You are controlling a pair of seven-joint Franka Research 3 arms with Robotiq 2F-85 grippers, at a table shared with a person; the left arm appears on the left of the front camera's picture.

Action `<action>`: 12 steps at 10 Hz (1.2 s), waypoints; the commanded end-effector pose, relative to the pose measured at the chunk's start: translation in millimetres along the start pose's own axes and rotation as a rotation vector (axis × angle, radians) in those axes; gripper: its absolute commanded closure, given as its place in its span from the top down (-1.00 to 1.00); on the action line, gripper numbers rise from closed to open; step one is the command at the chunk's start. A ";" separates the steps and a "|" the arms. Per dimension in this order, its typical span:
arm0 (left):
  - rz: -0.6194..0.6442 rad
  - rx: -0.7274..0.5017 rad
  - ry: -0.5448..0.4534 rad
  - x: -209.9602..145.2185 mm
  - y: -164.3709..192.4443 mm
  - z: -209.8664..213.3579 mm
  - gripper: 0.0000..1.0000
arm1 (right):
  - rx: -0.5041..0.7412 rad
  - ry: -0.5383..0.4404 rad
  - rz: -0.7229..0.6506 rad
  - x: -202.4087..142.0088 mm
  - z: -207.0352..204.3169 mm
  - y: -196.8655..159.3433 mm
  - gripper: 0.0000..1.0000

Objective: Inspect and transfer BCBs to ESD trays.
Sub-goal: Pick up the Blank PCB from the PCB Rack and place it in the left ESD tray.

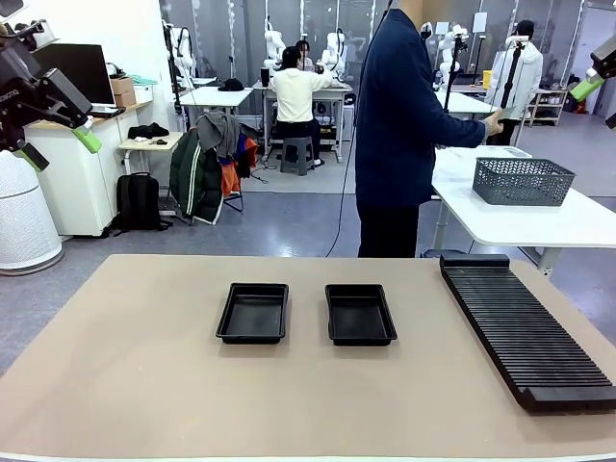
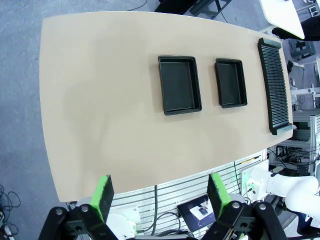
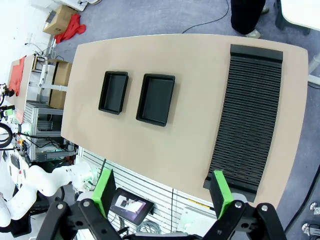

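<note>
I see the tan counter (image 1: 144, 385): the left ESD tray (image 1: 253, 313) and the right ESD tray (image 1: 360, 315) lie empty, side by side but apart, near its middle, with a long black ribbed rack (image 1: 525, 332) toward its right end. High above it, the left end effector (image 2: 160, 190) and the right end effector (image 3: 162, 189) each hold their fingers spread, gripping nothing. Past the far edge a person (image 1: 395, 125) in a dark top stands on grey floor (image 1: 241, 231) beside a white counter (image 1: 577, 226) bearing a grey mesh basket (image 1: 523, 180).
</note>
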State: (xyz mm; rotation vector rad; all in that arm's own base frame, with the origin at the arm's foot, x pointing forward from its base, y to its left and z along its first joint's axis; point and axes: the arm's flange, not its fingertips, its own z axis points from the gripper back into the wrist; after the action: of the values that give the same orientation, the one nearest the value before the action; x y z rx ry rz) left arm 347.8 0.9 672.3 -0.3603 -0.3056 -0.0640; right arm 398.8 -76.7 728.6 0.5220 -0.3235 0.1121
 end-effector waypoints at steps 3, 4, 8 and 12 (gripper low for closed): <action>-0.002 0.001 0.000 -0.1 -0.8 0.0 1.00 | 0.000 0.004 0.004 -3.3 -1.0 0.7 1.00; -0.002 0.001 0.000 -0.1 -0.8 0.0 1.00 | 0.000 0.004 0.004 -3.3 -1.0 0.7 1.00; -0.002 0.001 0.000 -0.1 -0.8 0.0 1.00 | 0.000 0.004 0.004 -3.3 -1.0 0.7 1.00; -0.002 0.001 0.000 -0.1 -0.8 0.0 1.00 | 0.000 0.004 0.004 -3.3 -1.0 0.7 1.00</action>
State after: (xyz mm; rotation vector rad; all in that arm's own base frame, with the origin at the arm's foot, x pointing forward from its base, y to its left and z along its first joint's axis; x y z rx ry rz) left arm 347.8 0.9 672.3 -0.3603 -0.3056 -0.0640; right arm 398.8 -76.7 728.6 0.5220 -0.3235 0.1120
